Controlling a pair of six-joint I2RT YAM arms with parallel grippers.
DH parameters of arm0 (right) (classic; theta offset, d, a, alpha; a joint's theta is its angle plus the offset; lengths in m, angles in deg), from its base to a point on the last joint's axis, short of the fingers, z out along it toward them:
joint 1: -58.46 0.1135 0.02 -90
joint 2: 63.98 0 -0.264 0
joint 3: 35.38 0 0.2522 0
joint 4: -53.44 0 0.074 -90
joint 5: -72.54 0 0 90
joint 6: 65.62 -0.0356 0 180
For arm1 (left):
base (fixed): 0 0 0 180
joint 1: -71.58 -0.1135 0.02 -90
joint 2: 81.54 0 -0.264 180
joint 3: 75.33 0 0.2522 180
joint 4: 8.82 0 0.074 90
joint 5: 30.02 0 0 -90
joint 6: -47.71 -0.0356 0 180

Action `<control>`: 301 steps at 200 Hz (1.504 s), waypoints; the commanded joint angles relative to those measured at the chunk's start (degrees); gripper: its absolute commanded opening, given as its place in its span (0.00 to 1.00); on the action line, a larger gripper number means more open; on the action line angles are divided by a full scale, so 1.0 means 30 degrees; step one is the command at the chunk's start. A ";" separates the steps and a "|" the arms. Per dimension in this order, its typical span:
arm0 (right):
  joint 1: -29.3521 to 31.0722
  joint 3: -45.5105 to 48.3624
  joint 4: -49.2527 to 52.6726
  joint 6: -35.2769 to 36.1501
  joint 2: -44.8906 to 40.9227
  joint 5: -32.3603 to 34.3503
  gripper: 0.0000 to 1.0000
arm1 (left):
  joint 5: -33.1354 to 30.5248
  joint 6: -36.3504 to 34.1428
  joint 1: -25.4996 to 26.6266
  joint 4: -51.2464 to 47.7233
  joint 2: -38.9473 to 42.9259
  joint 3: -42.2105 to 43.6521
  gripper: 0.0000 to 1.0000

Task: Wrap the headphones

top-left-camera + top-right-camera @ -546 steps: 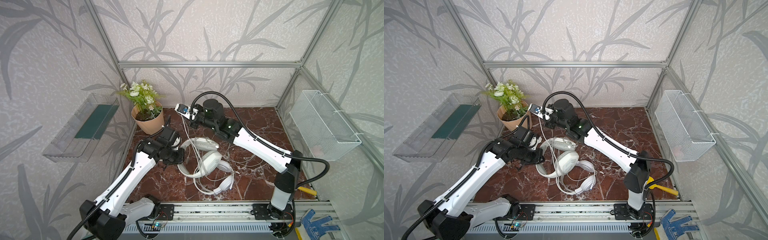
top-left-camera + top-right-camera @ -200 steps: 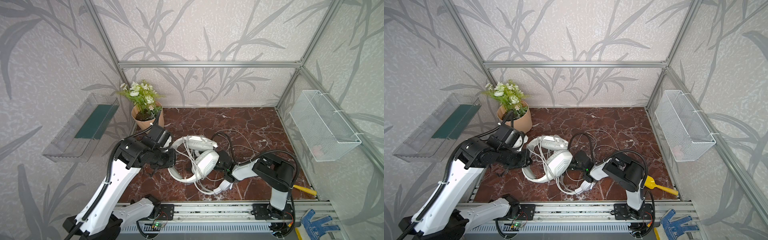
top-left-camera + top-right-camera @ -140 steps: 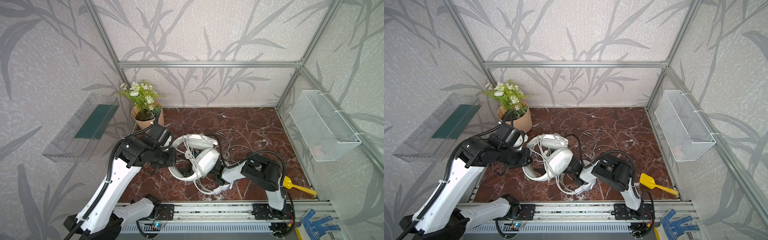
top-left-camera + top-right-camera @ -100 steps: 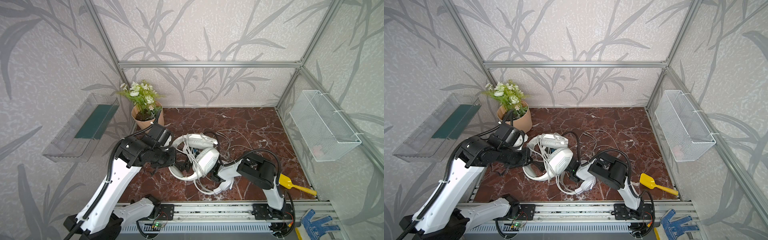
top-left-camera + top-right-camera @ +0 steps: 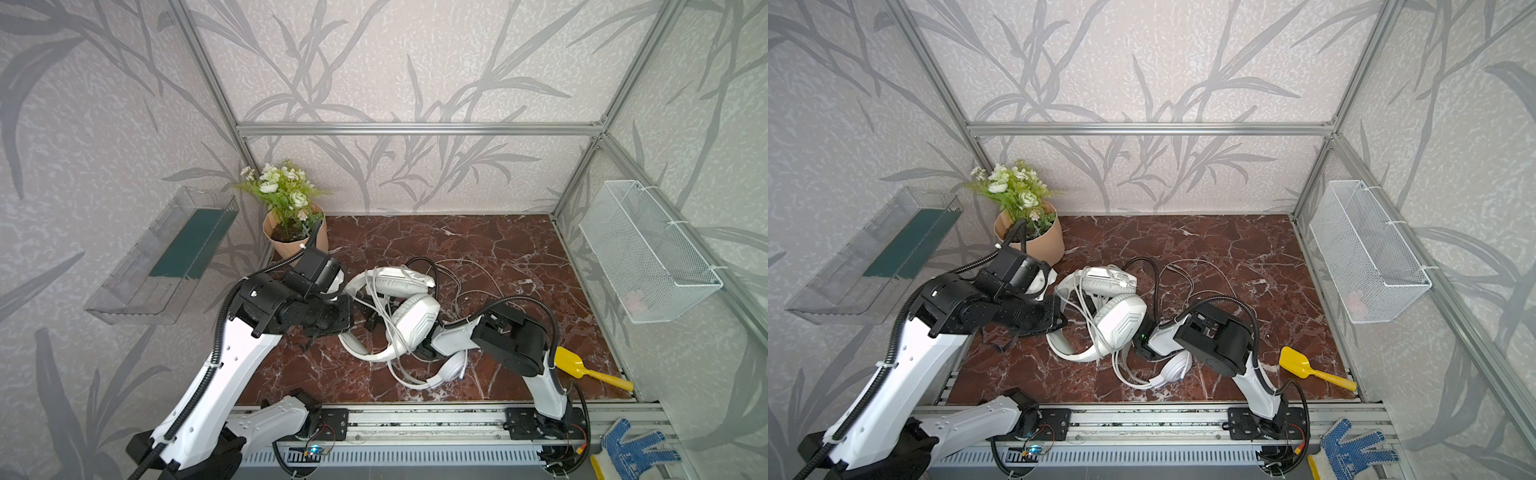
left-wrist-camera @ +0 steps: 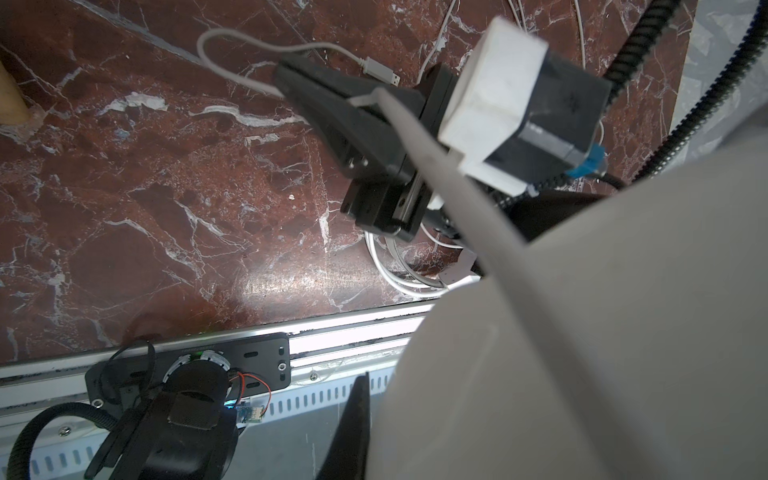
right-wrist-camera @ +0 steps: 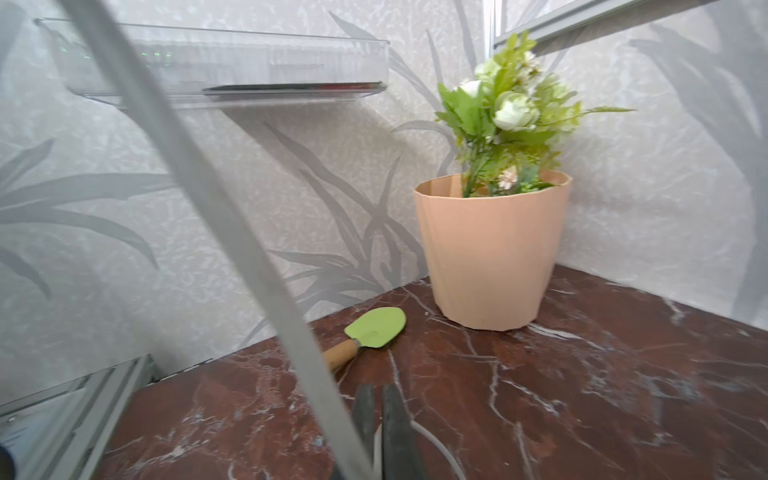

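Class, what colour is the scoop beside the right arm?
The scoop is yellow, clearest in a top view.

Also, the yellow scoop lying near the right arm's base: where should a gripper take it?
Take the thin straight handle, coming straight down with the jaws across it. The yellow scoop lies flat on the marble floor, handle pointing toward the side wall, bare floor on both sides. Its blade is broad and dished, probably too wide to pinch well.

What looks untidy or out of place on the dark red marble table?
The greyish-white padded headset and the glossy white round-cup headset are heaped together in one pile; their thin pale cables sprawl in loose, crossing loops, not wound.
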 commanded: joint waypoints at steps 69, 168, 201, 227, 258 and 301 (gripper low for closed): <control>-0.3489 -0.0398 -0.0144 -0.1400 -0.2020 0.2485 0.00 | 0.1658 0.0013 0.0051 0.1165 0.0649 0.0762 0.00; -0.3898 0.0048 0.2244 -0.2135 -0.1288 0.4973 0.00 | 0.0985 0.0126 0.0060 0.1471 0.0758 0.0163 0.00; -0.3056 0.0404 0.4269 -0.1867 -0.2262 0.7119 0.00 | 0.0456 0.0123 0.0079 0.1891 0.0882 0.0049 0.00; -0.1363 0.0981 0.3655 -0.0344 -0.2561 0.8332 0.00 | -0.0514 0.0258 0.0056 0.2306 0.0992 -0.0522 0.00; -0.0552 0.2524 0.1973 -0.0495 -0.3022 0.8545 0.00 | -0.2736 0.0702 0.0008 0.2406 0.1059 -0.1503 0.00; -0.0513 0.4382 0.0479 -0.1564 -0.3402 0.5713 0.00 | -0.4695 0.1872 -0.0094 0.3912 0.1504 -0.2126 0.00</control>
